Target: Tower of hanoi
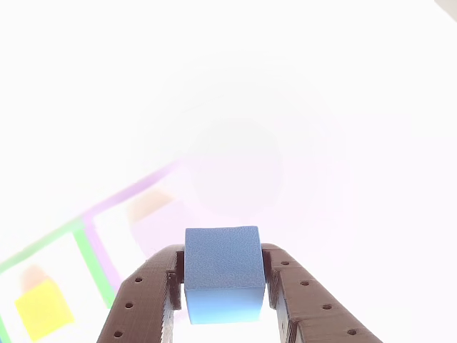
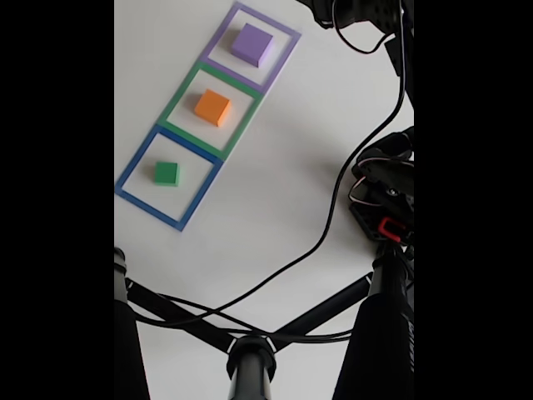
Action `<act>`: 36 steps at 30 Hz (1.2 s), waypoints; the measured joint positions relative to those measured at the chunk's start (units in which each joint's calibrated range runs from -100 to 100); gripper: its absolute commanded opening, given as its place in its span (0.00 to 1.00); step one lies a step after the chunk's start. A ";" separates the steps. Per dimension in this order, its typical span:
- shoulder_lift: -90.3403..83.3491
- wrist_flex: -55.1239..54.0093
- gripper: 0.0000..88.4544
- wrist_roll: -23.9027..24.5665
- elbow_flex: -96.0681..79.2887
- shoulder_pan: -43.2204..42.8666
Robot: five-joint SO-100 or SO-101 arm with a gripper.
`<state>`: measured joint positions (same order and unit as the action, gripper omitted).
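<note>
In the other view, the end effector (image 1: 224, 304) clamps one blue cube (image 1: 223, 271) above the desk (image 1: 321, 107). The fixed view shows three taped squares: purple block (image 2: 251, 43), orange block (image 2: 212, 107) beside it, green block (image 2: 166, 173) farthest.

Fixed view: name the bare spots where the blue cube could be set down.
Free: white table between the taped squares and the black cable. Each square keeps a bare margin around its block: purple, orange, green. Crowded: bottom stand legs, arm at right. The claw holds the blue cube.
</note>
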<state>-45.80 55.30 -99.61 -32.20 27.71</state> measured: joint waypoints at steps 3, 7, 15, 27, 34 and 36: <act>-0.34 -11.08 0.04 0.00 -10.53 0.00; 0.00 -28.01 0.04 0.00 -24.28 0.65; 10.38 -55.70 0.04 0.00 -38.38 0.82; 31.15 -82.91 0.04 0.20 -40.82 -2.37; 41.71 -93.10 0.04 0.20 -39.69 -3.44; 44.58 -95.02 0.04 0.20 -38.38 -3.60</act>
<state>-1.22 -39.73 -99.41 -70.58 24.11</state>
